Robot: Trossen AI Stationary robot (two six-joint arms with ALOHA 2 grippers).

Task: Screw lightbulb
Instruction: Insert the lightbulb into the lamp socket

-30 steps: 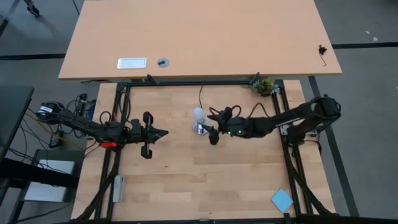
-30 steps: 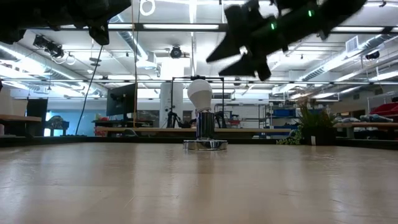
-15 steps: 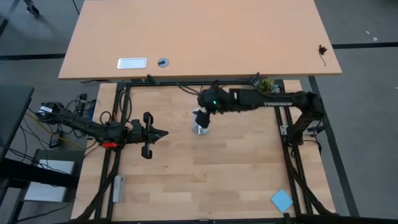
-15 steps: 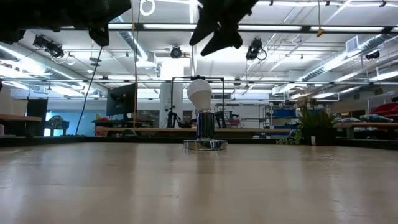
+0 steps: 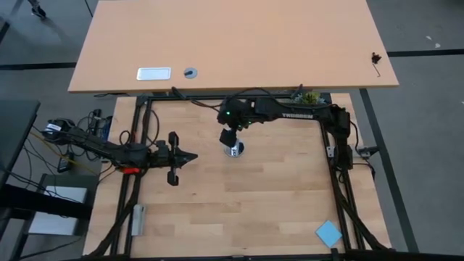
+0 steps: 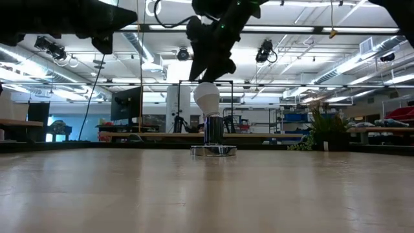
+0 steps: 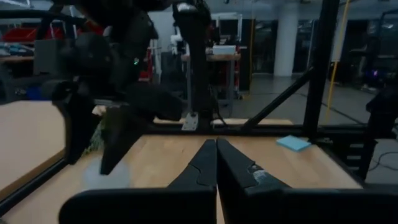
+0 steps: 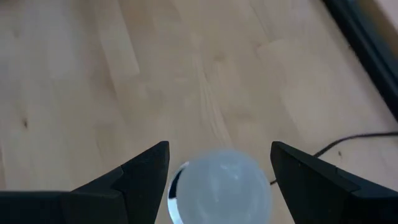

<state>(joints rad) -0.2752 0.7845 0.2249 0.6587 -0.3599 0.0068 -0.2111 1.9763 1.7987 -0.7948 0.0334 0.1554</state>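
Note:
The white lightbulb [image 6: 207, 97] stands upright with its screw end in the shiny socket [image 6: 213, 131], whose round base [image 5: 234, 151] rests on the wooden table. My right gripper [image 8: 219, 147] hangs open over the bulb [image 8: 221, 183], pointing down at a slant. One finger stands on either side of the bulb with a gap to each. In the low view its fingers [image 6: 210, 68] end just above the bulb's top. My left gripper [image 5: 190, 155] waits level to the left of the socket, its fingers [image 7: 216, 163] shut on nothing.
The socket's black cord [image 5: 233, 109] runs to the far edge. A blue pad [image 5: 328, 233] lies at the near right corner and a small plant [image 5: 309, 99] at the far right. Black frame rails [image 5: 341, 181] border the table. Bare wood lies in front of the socket.
My right gripper has swung from the right of the bulb toward the table's far left, tipping downward, and now hangs over the bulb. It has stayed open. The bulb and socket have not moved.

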